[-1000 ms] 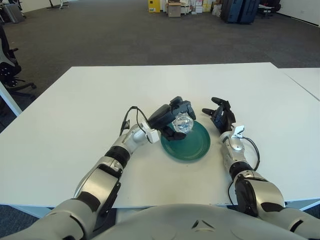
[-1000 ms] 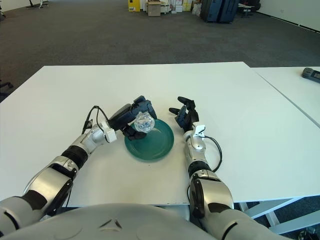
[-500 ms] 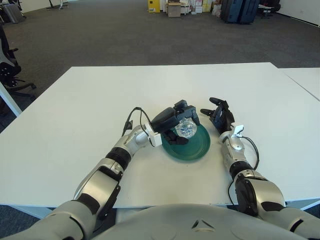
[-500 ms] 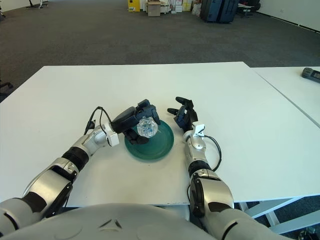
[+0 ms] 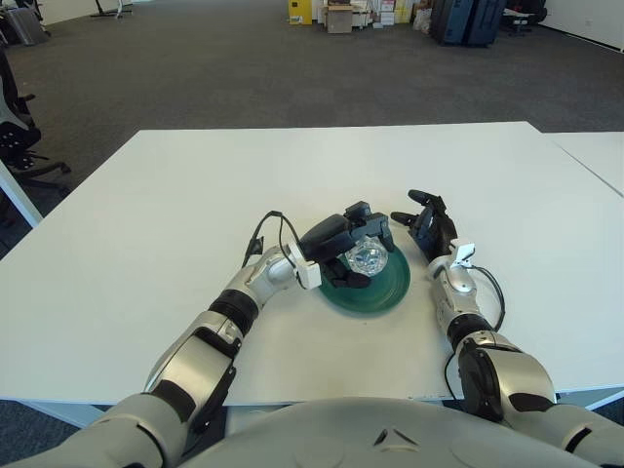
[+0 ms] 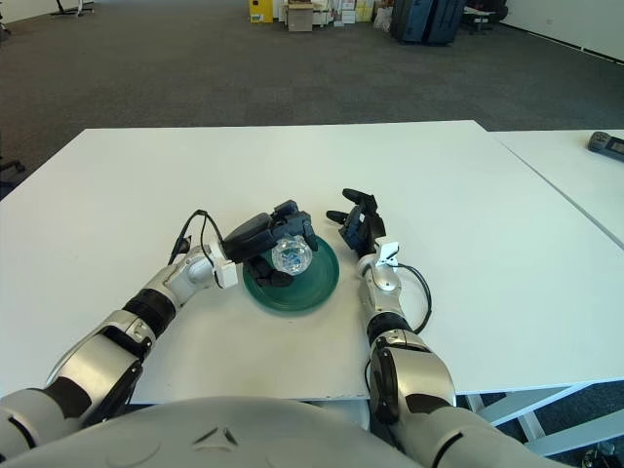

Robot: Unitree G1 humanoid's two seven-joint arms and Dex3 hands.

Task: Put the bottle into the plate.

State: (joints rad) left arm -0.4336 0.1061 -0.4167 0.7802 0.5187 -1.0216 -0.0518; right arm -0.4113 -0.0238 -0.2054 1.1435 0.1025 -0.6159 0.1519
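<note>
1. The left hand reaches in over the round dark-green plate, its dark fingers curled around the small clear plastic bottle. The bottle sits over the plate's middle-to-far part, close to its surface; whether it already touches the plate cannot be told.

2. The right hand rests on the white worktop just beside the plate's right rim, fingers loosely spread and holding nothing.

3. Risk of rolling: the bottle looks rounded and smooth. If the fingers let go while it is still above the plate, it could bounce or roll across the shallow dish and over the low rim onto the worktop.

4. Risk of dragging: the fingers wrap well around the bottle. Spreading them only partly, or pulling the hand back along the plate before they are clear, could carry the bottle out again.

5. Risk of shoving the plate: the left hand hangs low over the far-left rim. A downward press there could tip or slide the plate toward the right hand.

6. The right hand's closeness to the rim leaves little room if the plate shifts that way.
</note>
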